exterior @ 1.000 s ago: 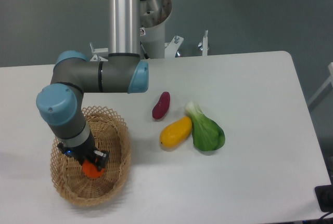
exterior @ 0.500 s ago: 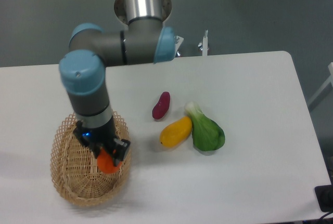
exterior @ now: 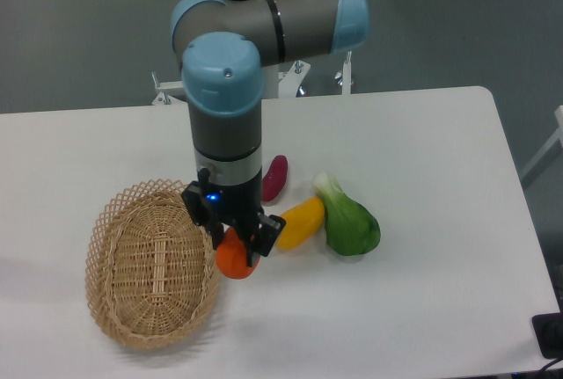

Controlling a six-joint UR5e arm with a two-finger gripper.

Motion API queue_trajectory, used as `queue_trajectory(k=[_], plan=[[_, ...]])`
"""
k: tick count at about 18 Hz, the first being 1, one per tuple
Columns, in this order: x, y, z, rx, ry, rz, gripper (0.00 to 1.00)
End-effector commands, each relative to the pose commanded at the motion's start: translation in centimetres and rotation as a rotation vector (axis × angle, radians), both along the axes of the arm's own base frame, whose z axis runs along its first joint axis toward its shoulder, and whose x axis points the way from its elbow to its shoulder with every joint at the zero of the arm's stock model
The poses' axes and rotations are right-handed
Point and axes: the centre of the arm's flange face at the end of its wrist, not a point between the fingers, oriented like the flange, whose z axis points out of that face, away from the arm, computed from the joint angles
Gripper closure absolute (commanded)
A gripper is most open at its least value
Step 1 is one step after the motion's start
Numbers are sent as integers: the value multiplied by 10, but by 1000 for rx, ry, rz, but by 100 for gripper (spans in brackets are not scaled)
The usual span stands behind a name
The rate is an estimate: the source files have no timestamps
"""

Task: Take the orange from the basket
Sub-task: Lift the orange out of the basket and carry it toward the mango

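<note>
Basket point(exterior: 132, 300) sitting w/ nothing in it. Just right of its rim, gripper point(exterior: 237, 251) is holding the orange point(exterior: 234, 262) w/ fingers clamped, raised clear. Pick looking done; next probably needing a steady hold.

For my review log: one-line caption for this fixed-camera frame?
Gripper holds the orange just past the right rim of the empty wicker basket.

Round orange point(exterior: 231, 261) held just beside the oval wicker basket's point(exterior: 151, 263) right rim.
</note>
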Motion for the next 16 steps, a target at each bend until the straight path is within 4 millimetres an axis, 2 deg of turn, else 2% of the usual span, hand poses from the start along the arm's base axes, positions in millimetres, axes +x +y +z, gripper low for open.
queue_trajectory(k=[9,11,13,16], plan=[[-1,-3,-3,0,-12,4,48],[-6,-9,-1,10,-22,13,48],[-8,-15,9,35,-27,19,48],[-9,-16,10,37,-27,21,48]])
